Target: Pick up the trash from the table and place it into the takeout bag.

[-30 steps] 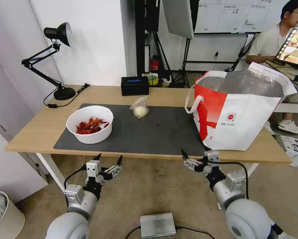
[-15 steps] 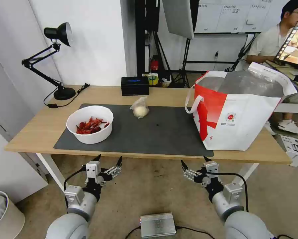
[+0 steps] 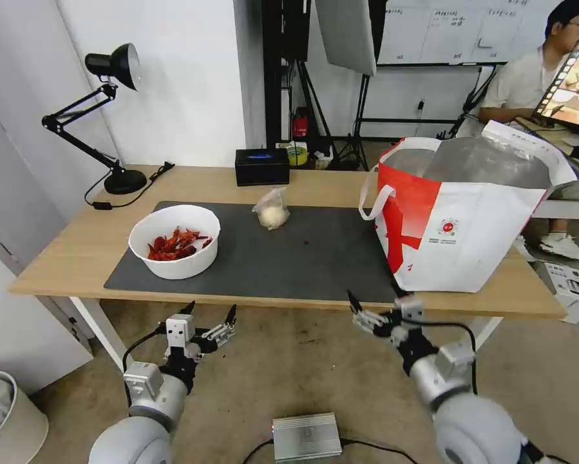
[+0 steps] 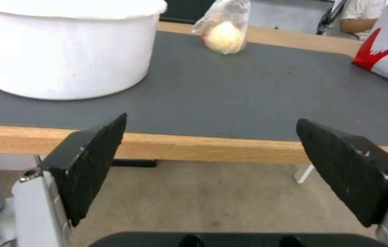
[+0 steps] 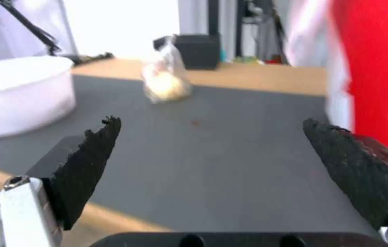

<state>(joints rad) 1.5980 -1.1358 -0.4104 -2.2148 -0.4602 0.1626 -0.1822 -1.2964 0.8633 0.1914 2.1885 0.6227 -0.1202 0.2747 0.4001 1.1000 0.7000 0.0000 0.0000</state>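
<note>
Grey mat (image 3: 302,251), light-wood table (image 3: 83,248)

Spread left pincer (image 4: 210,144) before table (image 4: 180,145)

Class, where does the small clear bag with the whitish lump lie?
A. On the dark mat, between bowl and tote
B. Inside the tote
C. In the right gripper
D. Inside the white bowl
A: the small bag lies on the mat, between bowl and tote.
</note>
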